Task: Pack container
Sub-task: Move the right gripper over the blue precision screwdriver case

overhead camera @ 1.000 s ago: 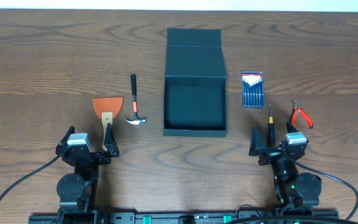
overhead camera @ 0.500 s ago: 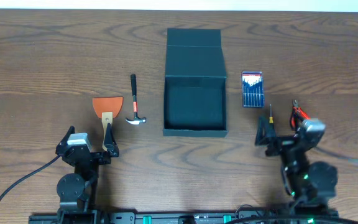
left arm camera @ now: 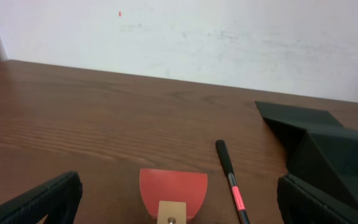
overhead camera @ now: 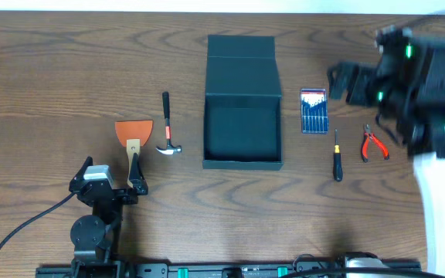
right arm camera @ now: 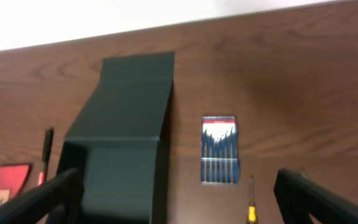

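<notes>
My right gripper [right arm camera: 178, 186] is no longer sitting by the near right edge of the table [overhead camera: 52, 77]. It is now riding high toward the far right corner. The overhead view is smearing it with blur, but its own camera is showing both fingers spread wide with nothing between them.

At the near left edge the left gripper [overhead camera: 108, 179] is resting, also gaping wide and empty. Just beyond it, one finger is overlapping the pale handle of the scraper [overhead camera: 134, 131], whose flat orange blade is fanning out. Beside that, the hammer [overhead camera: 166, 127] is lying with a slim black, red-banded shaft and a shiny head. The left wrist view is cutting that head off.

Only the overhead view is giving me the red-handled pliers [overhead camera: 373, 144] in full near the right edge. The right wrist view is catching just the tip of the yellow-and-black screwdriver [overhead camera: 336, 147].

The container [overhead camera: 242, 131] is sitting mid-table, matte dark teal card, with its flap lying open toward the far edge and its inside bare. Just right of it, a pack of small screwdrivers [overhead camera: 313, 110] is lying flat. Its print is too fine for me to read.

Both wrist views are showing a white wall [left arm camera: 229, 37] past the far edge.
</notes>
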